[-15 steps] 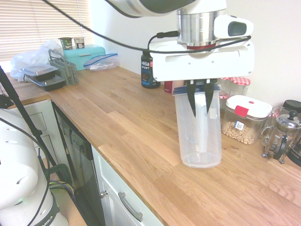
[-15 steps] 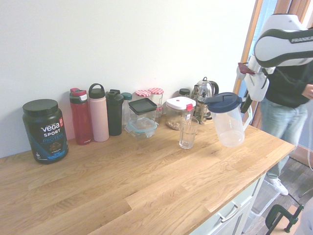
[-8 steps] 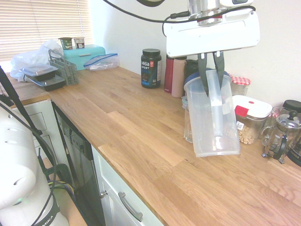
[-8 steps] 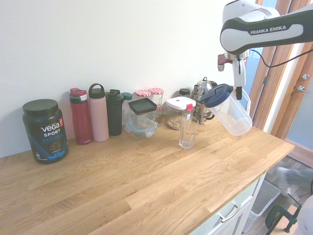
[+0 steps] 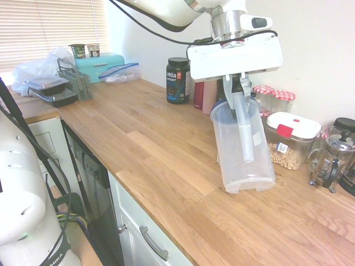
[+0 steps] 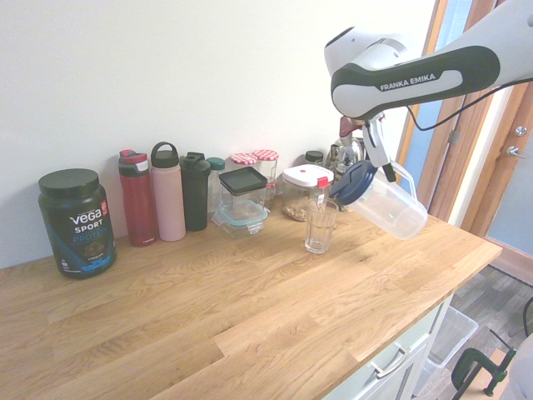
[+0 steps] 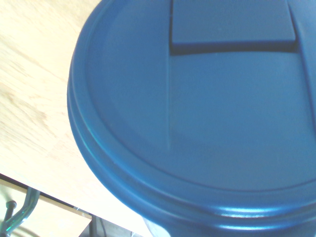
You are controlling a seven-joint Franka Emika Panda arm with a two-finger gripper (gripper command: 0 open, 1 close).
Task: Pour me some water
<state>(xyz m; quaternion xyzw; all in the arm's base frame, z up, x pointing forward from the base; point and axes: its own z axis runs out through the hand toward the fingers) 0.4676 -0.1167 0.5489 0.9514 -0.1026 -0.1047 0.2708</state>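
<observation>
The claw [image 6: 376, 160], clamped on the tilted pitcher's [image 6: 385, 202] handle, hangs just beside the glass [image 6: 320, 225]; a misaligned spout risks wetting the table [image 6: 250, 308].

Bright, even daylight; wrist view soft-focused.

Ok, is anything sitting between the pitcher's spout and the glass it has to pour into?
Nothing visible is. The gripper holds the pitcher by its handle, tilted with its blue lid just above the rim of the glass. The jars and the French press stand behind, against the wall, clear of that gap.
</observation>
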